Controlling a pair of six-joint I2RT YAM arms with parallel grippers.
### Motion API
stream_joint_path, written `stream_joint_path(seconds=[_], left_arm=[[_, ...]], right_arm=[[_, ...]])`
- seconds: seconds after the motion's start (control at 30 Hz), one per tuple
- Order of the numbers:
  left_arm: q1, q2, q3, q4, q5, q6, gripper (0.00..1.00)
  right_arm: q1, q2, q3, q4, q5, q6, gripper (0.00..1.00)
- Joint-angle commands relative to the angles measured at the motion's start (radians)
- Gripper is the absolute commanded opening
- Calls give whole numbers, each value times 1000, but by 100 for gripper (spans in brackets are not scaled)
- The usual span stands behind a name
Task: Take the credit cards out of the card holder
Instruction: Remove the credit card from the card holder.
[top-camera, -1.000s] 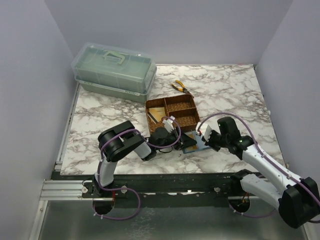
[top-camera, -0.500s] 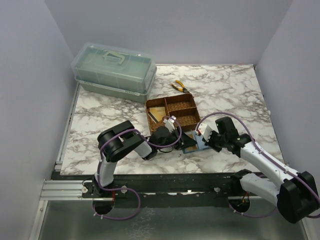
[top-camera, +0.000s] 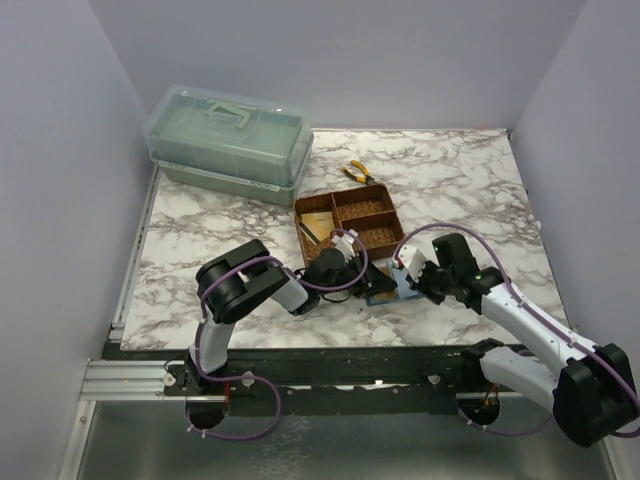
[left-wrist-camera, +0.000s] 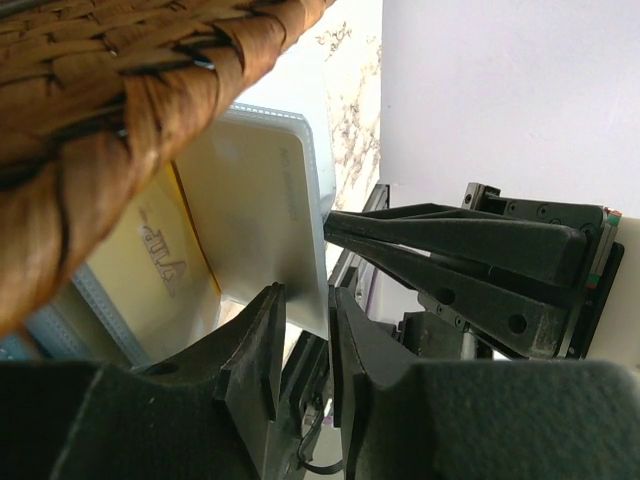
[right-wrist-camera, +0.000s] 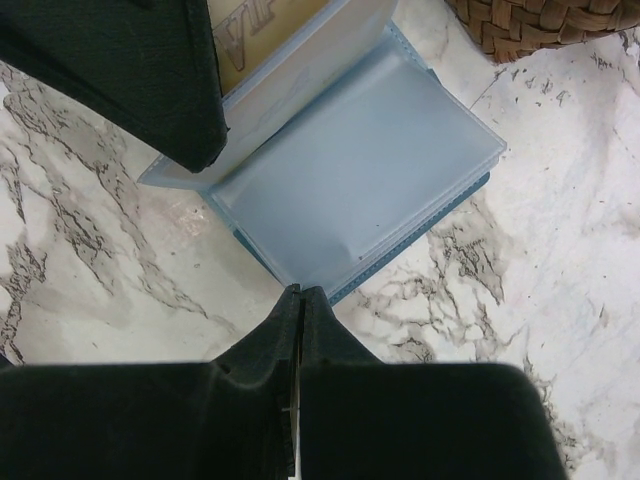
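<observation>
Blue card holder (right-wrist-camera: 350, 170) open | just ahead of right tool (right-wrist-camera: 298, 300)

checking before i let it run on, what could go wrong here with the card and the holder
1. The left fingers are still open around the pale card's corner, so it may slip free.
2. The right fingers are shut at the holder's edge with no clear grip; it may drag along.
3. The woven tray is very close; the card could snag on it.

Plain lavender walls (top-camera: 340, 60) enclose a white marble-patterned table (top-camera: 450, 180) — evenly lit — metal rail (top-camera: 130, 380) along its near edge
</observation>
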Motion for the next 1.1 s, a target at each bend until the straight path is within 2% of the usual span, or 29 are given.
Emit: stream_joint_path(seconds=[0.0,1.07], left_arm=[[-8,47,5,-153,32,-2,29],[-24,42,22,-198,37,35,29]], right_arm=[[-5,-11,27,-49,-8,5,0],[-7,-20,52,-99,-76,-15,1]])
